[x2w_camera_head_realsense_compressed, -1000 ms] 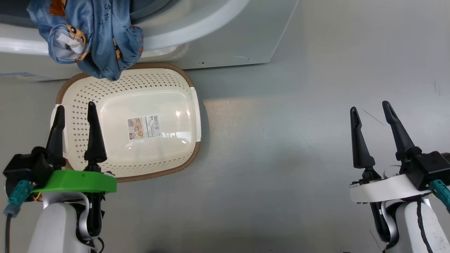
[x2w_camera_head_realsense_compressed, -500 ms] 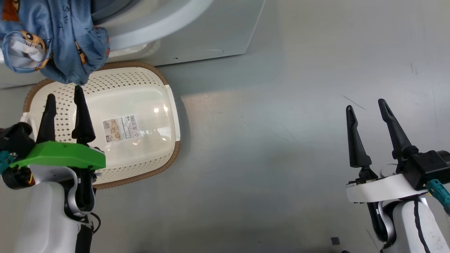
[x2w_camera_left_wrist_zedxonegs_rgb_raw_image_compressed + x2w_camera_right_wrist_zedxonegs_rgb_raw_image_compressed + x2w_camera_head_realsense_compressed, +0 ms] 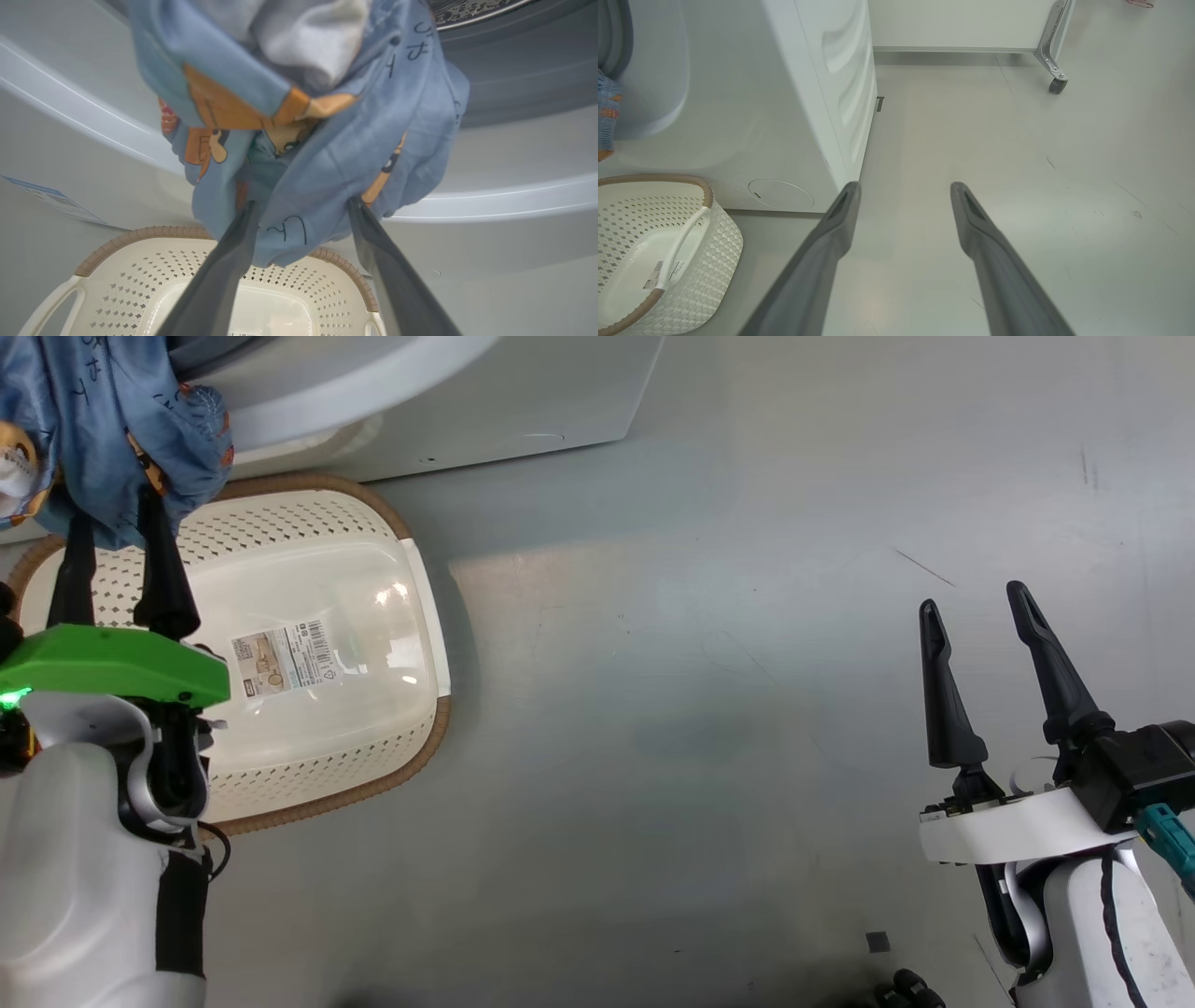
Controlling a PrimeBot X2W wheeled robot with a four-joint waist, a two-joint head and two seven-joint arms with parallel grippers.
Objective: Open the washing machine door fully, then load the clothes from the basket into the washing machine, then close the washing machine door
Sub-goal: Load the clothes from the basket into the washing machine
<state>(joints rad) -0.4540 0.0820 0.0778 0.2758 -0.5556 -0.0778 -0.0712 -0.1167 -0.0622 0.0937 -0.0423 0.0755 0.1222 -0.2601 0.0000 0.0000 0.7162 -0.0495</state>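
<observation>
The blue printed clothes [image 3: 103,420] hang out of the washing machine [image 3: 523,392] mouth, over the far rim of the basket [image 3: 392,532]. The basket's inside is bare except for its label. My left gripper [image 3: 112,513] is open, and its fingertips reach the lowest fold of the clothes [image 3: 299,140], which droops between the two fingers of the left gripper [image 3: 303,205]. My right gripper [image 3: 971,599] hovers open over bare floor, far right of the basket. In the right wrist view it [image 3: 903,186] points past the washing machine's [image 3: 808,93] corner. The washing machine door is out of view.
The steel drum [image 3: 467,7] and grey gasket show above the hanging cloth. A white cabinet on a caster wheel [image 3: 1057,84] stands behind the machine's right side. Open grey floor [image 3: 709,728] lies between basket and right arm. Small dark objects [image 3: 906,985] lie near the bottom edge.
The camera has swung, sliding the whole picture leftward. My left gripper has moved from over the basket to the hanging clothes. The right gripper holds its pose, still open.
</observation>
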